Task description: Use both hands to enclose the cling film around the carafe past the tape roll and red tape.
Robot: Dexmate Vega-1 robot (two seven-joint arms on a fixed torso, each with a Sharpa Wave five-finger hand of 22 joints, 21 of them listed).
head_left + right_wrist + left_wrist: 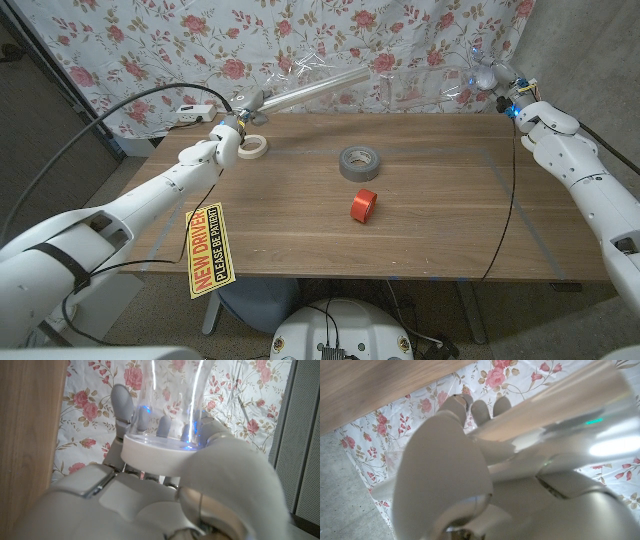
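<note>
Clear film: cling film (312, 91) on its long roll, being held up at the desk's far left corner, slanting toward the floral curtain (330, 40).
Left hand: left hand (237, 128) gripping the near end of the roll; in the left wrist view fingers (480, 410) curling over the shiny tube (555, 415).
Right hand: right hand (503, 88) holding the carafe (484, 72) up at the far right corner, above the desk edge; in the right wrist view fingers (122, 405) wrapping the clear glass carafe's white base (155, 452).
Grey tape roll: tape roll (359, 162) lying flat near the middle of the desk (430, 230).
Red tape: red tape (363, 205) standing on edge just nearer than the grey roll, apart from it.
Pale tape: white tape ring (253, 147) lying just beside the left hand.
Sign: yellow sign (209, 249) lying on the desk, sticking out over the near desk edge.
</note>
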